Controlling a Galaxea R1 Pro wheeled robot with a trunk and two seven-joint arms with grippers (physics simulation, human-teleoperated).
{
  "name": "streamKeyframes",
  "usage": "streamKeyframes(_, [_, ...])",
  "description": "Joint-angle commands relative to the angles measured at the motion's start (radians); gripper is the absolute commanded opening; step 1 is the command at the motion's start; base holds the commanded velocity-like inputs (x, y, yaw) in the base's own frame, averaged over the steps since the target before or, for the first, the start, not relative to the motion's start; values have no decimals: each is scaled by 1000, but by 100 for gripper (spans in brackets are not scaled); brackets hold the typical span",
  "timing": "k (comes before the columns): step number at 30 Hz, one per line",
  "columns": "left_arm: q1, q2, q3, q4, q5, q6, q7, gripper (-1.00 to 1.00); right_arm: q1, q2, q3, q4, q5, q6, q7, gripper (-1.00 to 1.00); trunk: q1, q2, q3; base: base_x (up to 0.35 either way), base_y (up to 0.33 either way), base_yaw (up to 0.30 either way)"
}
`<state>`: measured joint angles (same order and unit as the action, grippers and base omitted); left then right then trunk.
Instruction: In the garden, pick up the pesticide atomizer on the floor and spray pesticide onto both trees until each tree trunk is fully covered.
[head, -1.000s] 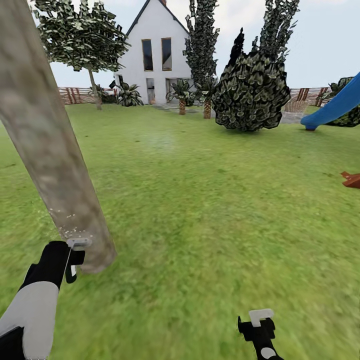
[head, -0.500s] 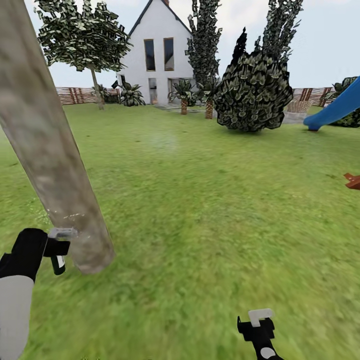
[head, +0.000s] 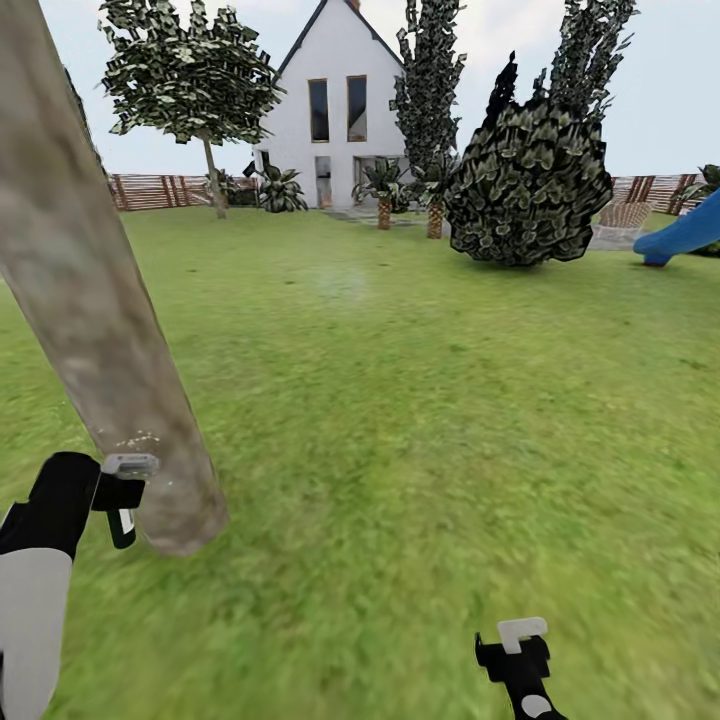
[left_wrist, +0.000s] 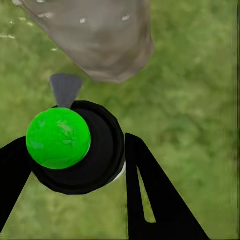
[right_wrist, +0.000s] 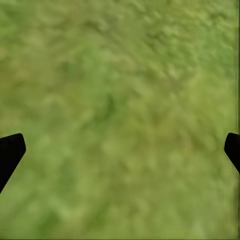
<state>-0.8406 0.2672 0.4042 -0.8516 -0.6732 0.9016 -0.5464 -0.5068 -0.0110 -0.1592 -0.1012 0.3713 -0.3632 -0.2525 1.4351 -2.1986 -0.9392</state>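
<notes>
Your left gripper (left_wrist: 75, 165) pinching atomizer (left_wrist: 75, 147), nozzle just beside tree trunk (head: 95, 300) base; white specks (head: 140, 440) there. Your right gripper (right_wrist: 120, 150) spread wide over lawn (head: 420, 400).

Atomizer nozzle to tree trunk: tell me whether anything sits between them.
Nothing visible does. The left end effector holds the atomizer, its grey nozzle facing the base of the tree trunk. Between them the left wrist view shows bare lawn. White specks already dot the bark low down.
</notes>
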Motion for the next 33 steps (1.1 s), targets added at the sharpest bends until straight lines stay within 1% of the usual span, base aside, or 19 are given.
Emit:
streamKeyframes(1, [-1, 0, 2, -1, -11, 2, -10, -100, 0, 0, -8, 1, 10, -3, -2, 100, 0, 0, -1, 97, -260, 0])
streamKeyframes(8, [-3, 0, 2, -1, -12, 4, -10, -100, 0, 0, -8, 1, 9, -3, -2, 100, 0, 0, -1, 9, -272, 0])
streamKeyframes(16, [6, 3, 1, 0, -14, 11, -9, -100, -1, 0, -8, 1, 9, -3, -3, 100, 0, 0, -1, 46, -273, 253])
streamKeyframes(22, [8, 1, 5, 0, -12, 11, -7, -100, 0, 0, -8, 0, 9, -3, -2, 100, 0, 0, -1, 183, -236, 239])
streamKeyframes(33, [10, 1, 6, 9, -18, 7, -5, -100, 0, 0, -8, 1, 10, -3, -2, 100, 0, 0, -1, 240, -175, 7])
